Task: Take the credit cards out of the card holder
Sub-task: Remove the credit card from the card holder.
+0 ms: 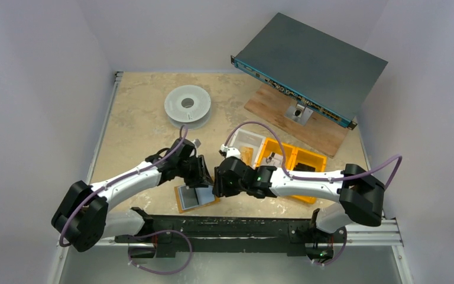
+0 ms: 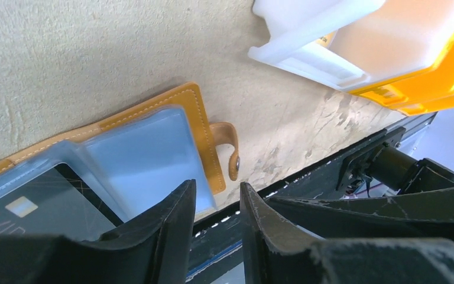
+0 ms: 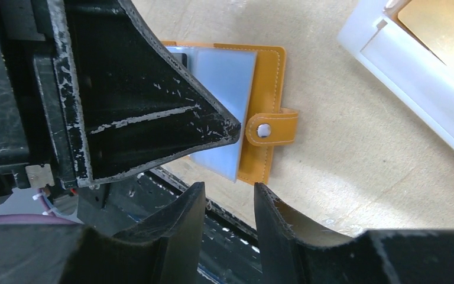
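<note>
The mustard-orange card holder [image 1: 181, 206] lies open on the table near the front edge, its clear sleeves facing up. In the left wrist view its leather edge [image 2: 203, 139] and strap tab with snap [image 2: 232, 149] show, and a dark credit card [image 2: 38, 210] sits inside a sleeve. My left gripper [image 2: 217, 187] hovers open just over the holder's right side, nothing between its fingers. My right gripper [image 3: 229, 188] is open and empty too, just short of the holder [image 3: 269, 74] and close against the left gripper's finger [image 3: 153, 106]. Both grippers meet above the holder [image 1: 213, 176].
A white bin [image 1: 249, 142] holding a flat tan piece, and orange bins [image 1: 307, 161], stand to the right of the holder. A white spool [image 1: 187, 106] lies at the back left. A grey rack unit [image 1: 310, 62] rests on a wooden board [image 1: 322, 136]. The black base rail [image 1: 230, 228] runs along the front.
</note>
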Action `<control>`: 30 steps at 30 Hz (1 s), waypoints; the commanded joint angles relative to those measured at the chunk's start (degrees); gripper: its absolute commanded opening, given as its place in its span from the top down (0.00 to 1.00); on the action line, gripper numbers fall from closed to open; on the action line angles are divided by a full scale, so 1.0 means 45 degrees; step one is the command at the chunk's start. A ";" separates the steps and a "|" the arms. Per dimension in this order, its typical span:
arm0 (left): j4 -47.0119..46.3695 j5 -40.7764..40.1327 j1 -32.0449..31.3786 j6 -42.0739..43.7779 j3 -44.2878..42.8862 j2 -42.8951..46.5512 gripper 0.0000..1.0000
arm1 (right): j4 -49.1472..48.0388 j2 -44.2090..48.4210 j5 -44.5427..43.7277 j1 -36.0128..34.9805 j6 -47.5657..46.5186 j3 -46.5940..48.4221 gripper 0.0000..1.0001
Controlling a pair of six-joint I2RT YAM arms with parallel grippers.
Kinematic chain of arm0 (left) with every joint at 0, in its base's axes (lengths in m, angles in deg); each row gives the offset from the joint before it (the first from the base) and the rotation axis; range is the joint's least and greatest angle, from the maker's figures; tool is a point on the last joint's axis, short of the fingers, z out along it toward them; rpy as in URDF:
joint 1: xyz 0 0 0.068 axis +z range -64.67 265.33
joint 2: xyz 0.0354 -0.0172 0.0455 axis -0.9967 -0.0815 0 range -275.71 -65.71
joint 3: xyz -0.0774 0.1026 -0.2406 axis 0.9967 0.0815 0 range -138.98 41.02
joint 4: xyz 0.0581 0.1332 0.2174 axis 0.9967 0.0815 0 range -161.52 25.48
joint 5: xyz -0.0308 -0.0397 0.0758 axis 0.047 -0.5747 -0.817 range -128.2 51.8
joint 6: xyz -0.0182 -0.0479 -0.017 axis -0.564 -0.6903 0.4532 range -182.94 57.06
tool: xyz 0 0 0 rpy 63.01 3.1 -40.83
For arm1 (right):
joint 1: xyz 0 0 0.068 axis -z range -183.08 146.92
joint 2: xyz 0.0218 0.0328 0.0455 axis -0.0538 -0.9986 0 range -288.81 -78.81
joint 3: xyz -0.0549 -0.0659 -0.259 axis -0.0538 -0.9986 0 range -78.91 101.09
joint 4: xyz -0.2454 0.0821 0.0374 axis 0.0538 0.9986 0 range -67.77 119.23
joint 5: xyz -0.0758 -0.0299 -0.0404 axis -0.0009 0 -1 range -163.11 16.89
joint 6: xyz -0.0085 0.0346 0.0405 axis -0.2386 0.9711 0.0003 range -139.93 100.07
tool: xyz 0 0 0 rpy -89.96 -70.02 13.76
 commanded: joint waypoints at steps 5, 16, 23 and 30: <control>0.1805 -0.1551 -0.0002 0.0251 -0.0640 0.1107 0.69 | -0.0133 -0.0221 -0.0236 -0.0342 -0.0322 0.1069 0.64; 0.4852 -0.4178 0.1885 -0.0387 0.0837 0.4472 0.82 | -0.1425 -0.2621 0.1687 -0.0526 -0.0778 0.2482 0.65; 0.4471 -0.3781 0.2094 -0.0562 0.1562 0.4605 0.91 | -0.1973 -0.4081 0.2532 -0.0497 -0.0793 0.3269 0.66; 0.3901 -0.3432 0.2094 -0.0449 0.1776 0.3947 1.00 | -0.1931 -0.4587 0.2433 -0.0406 -0.0766 0.3425 0.66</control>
